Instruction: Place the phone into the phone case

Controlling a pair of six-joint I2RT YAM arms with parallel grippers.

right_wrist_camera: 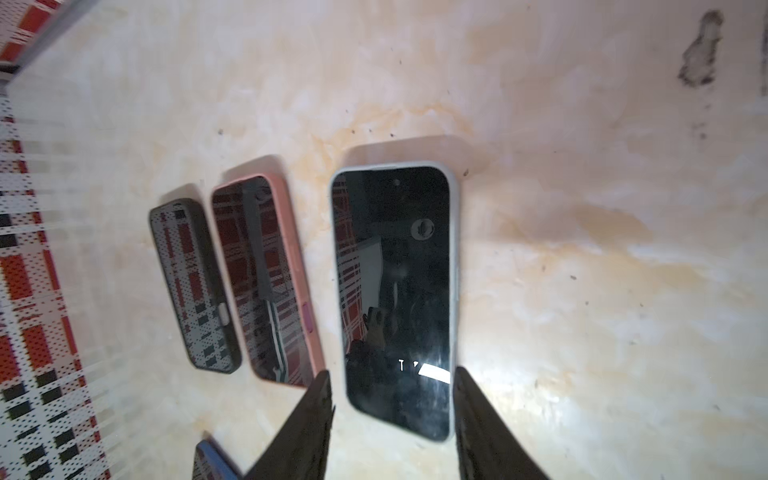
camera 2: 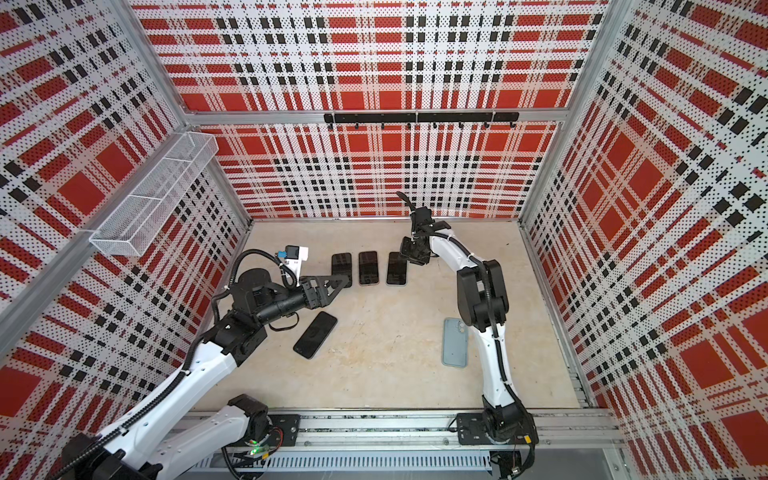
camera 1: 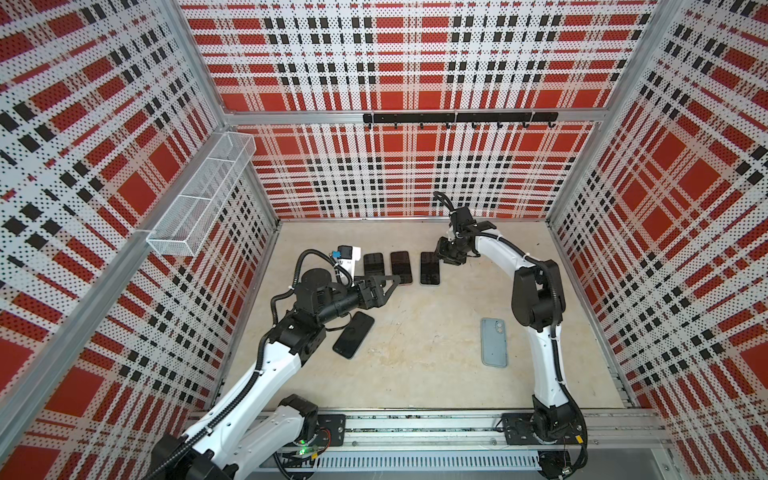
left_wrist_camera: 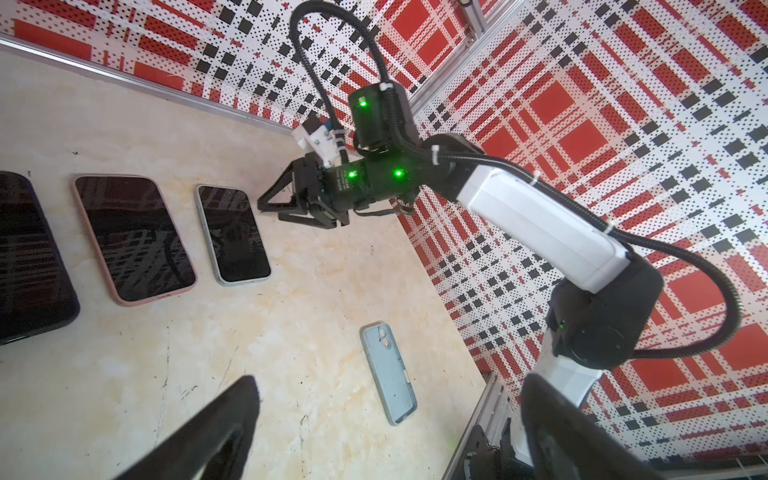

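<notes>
An empty blue-grey phone case (camera 1: 494,342) (left_wrist_camera: 388,372) lies inside up on the table near the right arm. A bare black phone (camera 1: 353,334) (camera 2: 315,335) lies slanted beside the left arm. My right gripper (camera 1: 441,257) (right_wrist_camera: 392,372) hangs low over the near end of a pale-rimmed phone (right_wrist_camera: 395,270). This phone lies flat at the right end of a row. The jaws stand apart on either side of it, holding nothing. My left gripper (camera 1: 392,286) (left_wrist_camera: 392,382) hovers wide open and empty by the row's left end.
The row also holds a pink-cased phone (right_wrist_camera: 266,274) and a black-cased phone (right_wrist_camera: 193,286). A blue corner of something (right_wrist_camera: 212,461) shows at the edge of the right wrist view. Plaid walls close in three sides. A wire basket (camera 1: 199,195) hangs on the left wall.
</notes>
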